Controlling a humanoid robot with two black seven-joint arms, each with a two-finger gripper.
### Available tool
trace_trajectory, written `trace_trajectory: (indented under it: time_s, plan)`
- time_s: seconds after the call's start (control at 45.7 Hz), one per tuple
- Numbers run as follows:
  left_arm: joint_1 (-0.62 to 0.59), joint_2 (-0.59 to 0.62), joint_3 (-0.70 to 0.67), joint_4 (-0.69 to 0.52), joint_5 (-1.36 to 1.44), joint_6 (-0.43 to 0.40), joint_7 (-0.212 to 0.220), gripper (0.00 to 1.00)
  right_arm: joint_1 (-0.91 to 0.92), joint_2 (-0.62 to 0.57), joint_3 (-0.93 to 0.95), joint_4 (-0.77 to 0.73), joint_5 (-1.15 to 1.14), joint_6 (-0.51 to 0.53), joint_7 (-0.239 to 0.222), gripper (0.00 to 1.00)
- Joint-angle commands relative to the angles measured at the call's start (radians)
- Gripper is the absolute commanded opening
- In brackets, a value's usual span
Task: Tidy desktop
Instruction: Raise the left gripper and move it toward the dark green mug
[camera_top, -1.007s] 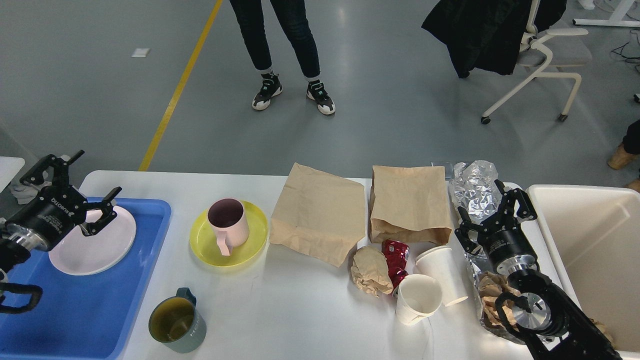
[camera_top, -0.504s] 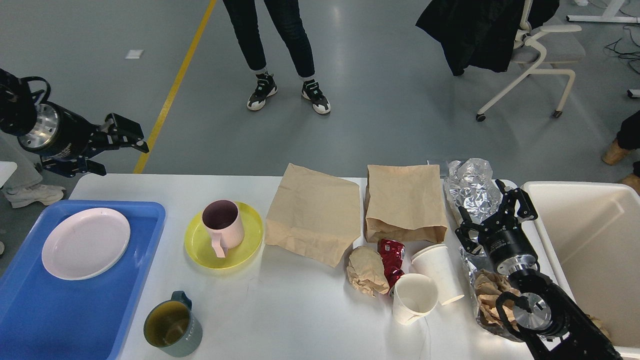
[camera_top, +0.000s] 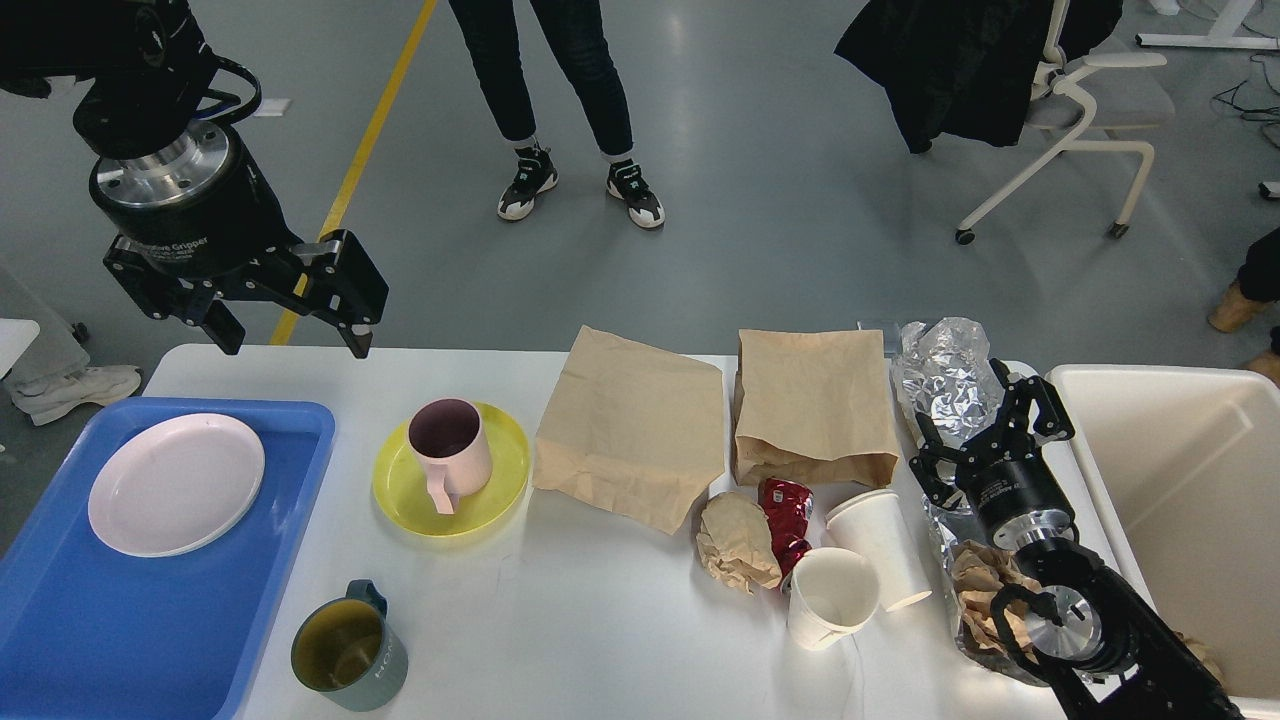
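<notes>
White worktop, part-tidied: left pincer risen clear of the tray.

Blue tray at the worktop's left edge holds a pale plate, set down and released; left pincer, a second ago at that plate, now hangs high over the far-left corner, jaws open and empty; likely next candidates, pink mug on yellow plate and green mug at the near edge; right pincer unmoved, open, empty, over foil beside the cream bin at the right edge; paper bags, cups, crushed can remain mid-worktop.
</notes>
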Motion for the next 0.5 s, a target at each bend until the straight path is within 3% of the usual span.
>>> trace_trajectory:
  time_s: [0.0, 0.066, 0.153, 0.263, 0.482]
  plan:
    - [-0.220, -0.052, 0.091, -0.186, -0.074, 0.072, -0.014, 0.98, 0.000, 0.000, 0.000, 0.000, 0.000, 0.002, 0.001, 1.00]
    - [-0.294, -0.074, 0.134, -0.237, -0.117, 0.080, -0.014, 0.98, 0.000, 0.000, 0.000, 0.000, 0.000, 0.000, -0.001, 1.00]
    - [-0.331, -0.094, 0.168, -0.236, -0.126, 0.026, -0.014, 0.98, 0.000, 0.000, 0.000, 0.000, 0.000, 0.000, 0.001, 1.00]
    - [-0.325, -0.108, 0.169, -0.236, -0.129, -0.029, -0.017, 0.98, 0.000, 0.000, 0.000, 0.000, 0.000, 0.000, 0.001, 1.00]
    - [-0.279, -0.108, 0.172, -0.234, -0.129, -0.017, -0.004, 0.98, 0.000, 0.000, 0.000, 0.000, 0.000, 0.000, 0.001, 1.00]
